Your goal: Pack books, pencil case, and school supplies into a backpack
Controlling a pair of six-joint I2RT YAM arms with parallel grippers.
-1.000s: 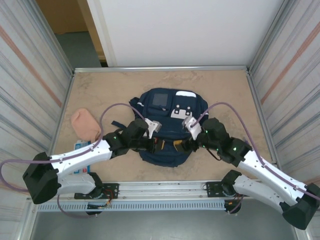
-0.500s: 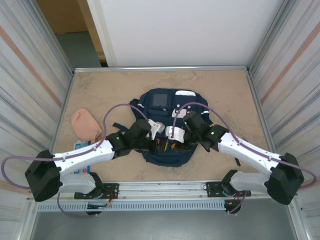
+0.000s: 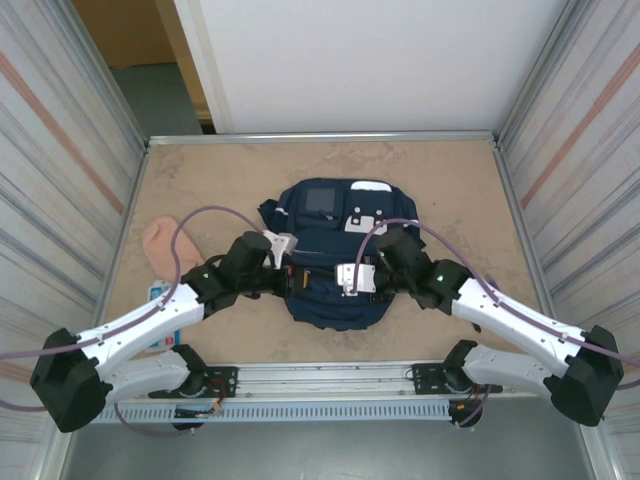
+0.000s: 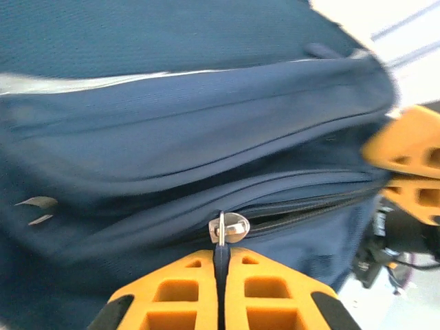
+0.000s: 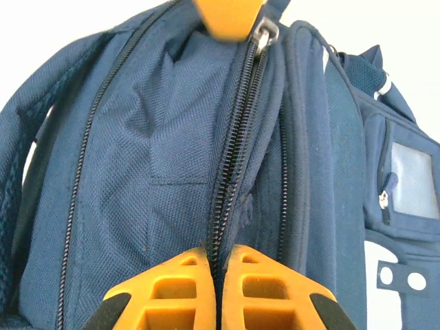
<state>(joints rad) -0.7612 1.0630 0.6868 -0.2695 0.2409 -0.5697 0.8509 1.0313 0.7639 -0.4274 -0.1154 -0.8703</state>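
Moved: right arm dips a little over the middle of the bag, and its fingers, wide a second ago, are now pressed together; left arm draws off a little toward the left, so the two wrists stand further apart than half a second ago.
Right gripper (image 5: 217, 260): clamped shut on the backpack (image 3: 330, 215), its orange fingers pinching the fabric right at the zipper (image 5: 237, 130) line, near the bag's near end.
Left gripper (image 4: 220, 265): closed tight on the zipper pull (image 4: 229, 227); the silver tab sits between the fingertips, and the open zipper track runs off to the right toward the other gripper's orange fingers.
Meaning: one hand appears to anchor the cloth while the other has the pull, so the step in hand looks like working the zipper; with both grips set, the pull can be drawn along the track.
Backpack position: lying flat in the middle of the table (image 3: 220, 175), front patch facing up, between the two arms.
Opening: the stretch of zipper in the wrist views looks unzipped but the gap is still narrow, so I judge nothing can go in yet.
Supplies: peach-pink lump (image 3: 163, 245) lies on the table left of the bag, well apart from it; light-blue oblong (image 3: 158, 293) lies nearer, partly under the left arm.
Risk: the tab may slip from the fingertips, or the bag may drag if the anchoring pinch gives.
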